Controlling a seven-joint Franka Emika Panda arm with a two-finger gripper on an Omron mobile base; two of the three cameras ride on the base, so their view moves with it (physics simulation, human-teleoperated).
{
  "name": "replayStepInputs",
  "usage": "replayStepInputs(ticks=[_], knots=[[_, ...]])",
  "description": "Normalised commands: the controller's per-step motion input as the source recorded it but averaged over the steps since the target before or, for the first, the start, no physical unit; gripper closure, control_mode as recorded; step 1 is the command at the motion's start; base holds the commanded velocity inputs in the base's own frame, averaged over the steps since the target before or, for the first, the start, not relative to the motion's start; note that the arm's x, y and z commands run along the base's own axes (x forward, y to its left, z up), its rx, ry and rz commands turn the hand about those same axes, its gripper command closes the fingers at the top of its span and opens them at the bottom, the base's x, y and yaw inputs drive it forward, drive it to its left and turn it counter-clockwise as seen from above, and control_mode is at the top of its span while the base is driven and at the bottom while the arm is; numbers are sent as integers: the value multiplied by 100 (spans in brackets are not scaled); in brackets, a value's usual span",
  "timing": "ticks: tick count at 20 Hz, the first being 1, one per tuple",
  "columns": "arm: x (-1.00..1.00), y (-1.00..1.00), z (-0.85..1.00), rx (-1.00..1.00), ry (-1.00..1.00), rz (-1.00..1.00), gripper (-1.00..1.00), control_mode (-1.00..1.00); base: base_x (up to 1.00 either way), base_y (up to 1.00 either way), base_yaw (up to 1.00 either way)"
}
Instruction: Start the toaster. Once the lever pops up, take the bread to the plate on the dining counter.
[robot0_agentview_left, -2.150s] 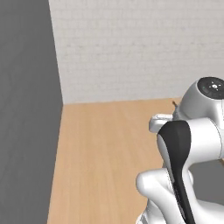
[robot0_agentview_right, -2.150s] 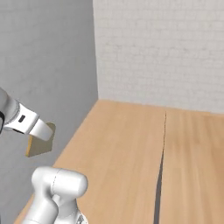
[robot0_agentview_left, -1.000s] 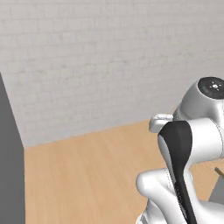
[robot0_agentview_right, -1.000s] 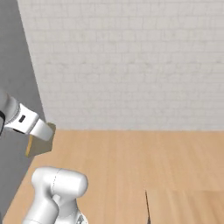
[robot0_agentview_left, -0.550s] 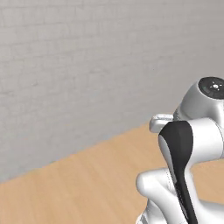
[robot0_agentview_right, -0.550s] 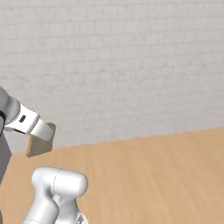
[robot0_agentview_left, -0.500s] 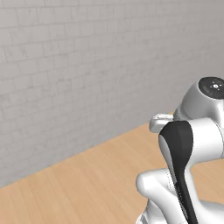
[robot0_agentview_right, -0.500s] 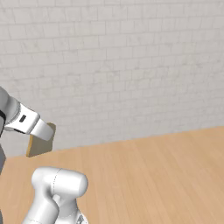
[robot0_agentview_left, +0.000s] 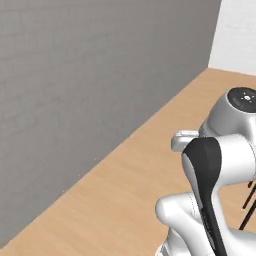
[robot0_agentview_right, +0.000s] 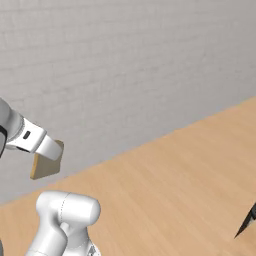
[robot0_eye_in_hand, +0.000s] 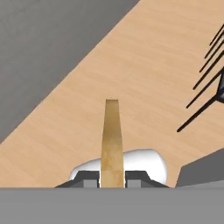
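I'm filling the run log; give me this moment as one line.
phase: carrying | gripper: shut on bread | bread: edge-on between the fingers | below: wood floor | plate: unseen

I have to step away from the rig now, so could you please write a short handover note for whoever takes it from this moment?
Claw: shut on the bread, which stands edge-on between its fingertips in the hand view; in the right base view the slice hangs from the hand at the left, in the air above the wood floor.
Surroundings: a grey brick wall runs alongside, and thin black legs stand at the right of the hand view.
Done: the bread is in hand and off the toaster.
Left: reach the dining counter and set the bread on the plate.
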Motion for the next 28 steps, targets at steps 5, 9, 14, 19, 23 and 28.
replayStepInputs(ticks=[5, 9, 14, 19, 23, 28], knots=[[0, 0, 0, 0, 0, 0, 100, 100, 49, 4, -68], [0, 0, 0, 0, 0, 0, 100, 100, 65, 27, -62], [0, 0, 0, 0, 0, 0, 100, 100, 73, 51, -55], [0, 0, 0, 0, 0, 0, 100, 100, 79, 48, -54], [0, 0, 0, 0, 0, 0, 100, 100, 77, 35, -56], [0, 0, 0, 0, 0, 0, 100, 100, 76, 32, -59]])
